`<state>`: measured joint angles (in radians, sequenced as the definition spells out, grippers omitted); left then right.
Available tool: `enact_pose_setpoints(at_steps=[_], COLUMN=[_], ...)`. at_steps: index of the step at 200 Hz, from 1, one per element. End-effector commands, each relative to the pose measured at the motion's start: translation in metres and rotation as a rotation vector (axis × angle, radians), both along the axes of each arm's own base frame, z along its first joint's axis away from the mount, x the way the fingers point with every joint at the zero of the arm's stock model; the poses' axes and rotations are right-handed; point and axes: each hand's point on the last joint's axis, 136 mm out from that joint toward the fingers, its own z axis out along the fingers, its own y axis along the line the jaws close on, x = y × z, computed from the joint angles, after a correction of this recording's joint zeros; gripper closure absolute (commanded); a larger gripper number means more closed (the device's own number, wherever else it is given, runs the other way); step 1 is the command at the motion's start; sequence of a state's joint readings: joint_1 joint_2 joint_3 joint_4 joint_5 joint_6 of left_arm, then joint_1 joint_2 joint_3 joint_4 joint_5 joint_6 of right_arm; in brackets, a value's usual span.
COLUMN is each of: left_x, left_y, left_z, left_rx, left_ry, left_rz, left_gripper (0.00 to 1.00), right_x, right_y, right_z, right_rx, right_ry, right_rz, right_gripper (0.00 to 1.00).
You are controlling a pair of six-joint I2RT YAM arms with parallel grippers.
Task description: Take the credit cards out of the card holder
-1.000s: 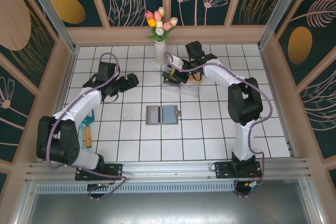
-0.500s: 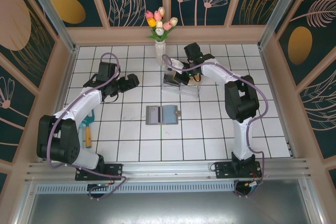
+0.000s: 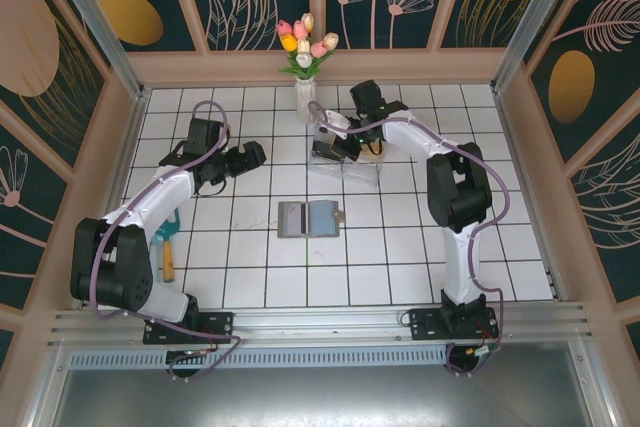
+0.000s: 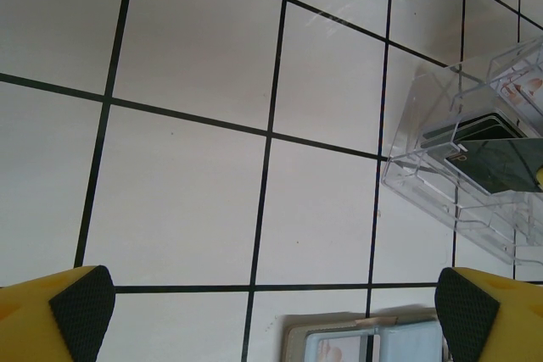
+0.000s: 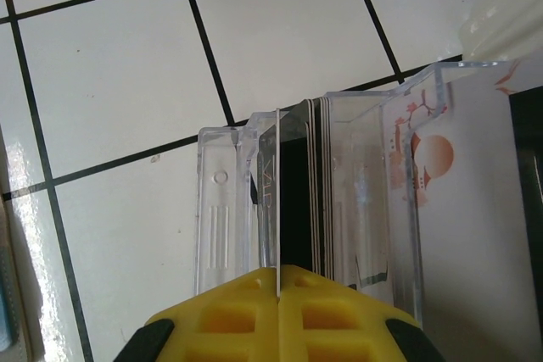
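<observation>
The card holder lies open and flat on the tiles at the table's middle; its top edge shows at the bottom of the left wrist view. My left gripper hangs open and empty over bare tiles to its upper left, fingertips wide apart. At the back, my right gripper is over the clear plastic tray. It is shut on a thin credit card, seen edge-on and reaching down into a tray slot. Several dark cards stand in the slot beside it.
A white vase of tulips stands just behind and left of the tray. An orange and teal tool lies by the left arm near the left wall. Wooden walls ring the tiled floor.
The right arm's forearm has swung slightly left and closer in over the tray, card still held. The left arm and the card holder have not moved.
</observation>
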<state>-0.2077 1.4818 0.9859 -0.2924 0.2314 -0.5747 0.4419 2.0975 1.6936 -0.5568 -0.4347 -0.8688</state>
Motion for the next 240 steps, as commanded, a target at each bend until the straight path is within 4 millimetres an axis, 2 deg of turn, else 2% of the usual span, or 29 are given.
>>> enact_pose_setpoints(at_steps=[1, 43, 62, 91, 105, 122, 145, 169, 207, 218, 240], left_x=[0.004, 0.004, 0.004, 0.004, 0.003, 0.000, -0.003, -0.016, -0.031, -0.036, -0.046], left_y=[-0.003, -0.006, -0.006, -0.007, -0.008, -0.007, -0.009, -0.014, -0.021, -0.026, -0.037], left_z=[0.006, 0.009, 0.009, 0.009, 0.009, 0.009, 0.013, 0.005, 0.000, -0.001, -0.003], left_rx=[-0.007, -0.017, -0.018, -0.021, -0.025, -0.031, -0.058, -0.105, -0.153, -0.160, -0.167], left_ry=[-0.020, -0.027, -0.028, -0.028, -0.026, -0.023, -0.028, -0.003, 0.022, 0.028, 0.040], left_rz=[-0.032, -0.045, -0.049, -0.052, -0.055, -0.052, -0.047, -0.050, -0.053, -0.062, -0.081], left_gripper=[0.01, 0.02, 0.01, 0.02, 0.01, 0.01, 0.02, 0.02, 0.02, 0.02, 0.01], right_x=[0.014, 0.015, 0.015, 0.014, 0.011, 0.012, 0.015, 0.006, -0.016, -0.026, -0.051], right_y=[0.003, 0.008, 0.009, 0.012, 0.014, 0.015, 0.011, 0.008, -0.006, -0.012, -0.008], right_z=[0.002, 0.007, 0.012, 0.024, 0.035, 0.057, 0.093, 0.112, 0.117, 0.109, 0.086], right_rx=[0.016, 0.027, 0.033, 0.054, 0.084, 0.133, 0.251, 0.352, 0.494, 0.487, 0.437], right_ry=[-0.013, -0.015, -0.020, -0.028, -0.031, -0.049, -0.001, 0.038, 0.196, 0.253, 0.376], right_rz=[-0.048, -0.055, -0.056, -0.050, -0.050, -0.084, -0.223, -0.373, -0.676, -0.779, -0.869], right_gripper=[0.91, 0.85, 0.79, 0.79, 0.79, 0.78, 0.76, 0.76, 0.75, 0.73, 0.75])
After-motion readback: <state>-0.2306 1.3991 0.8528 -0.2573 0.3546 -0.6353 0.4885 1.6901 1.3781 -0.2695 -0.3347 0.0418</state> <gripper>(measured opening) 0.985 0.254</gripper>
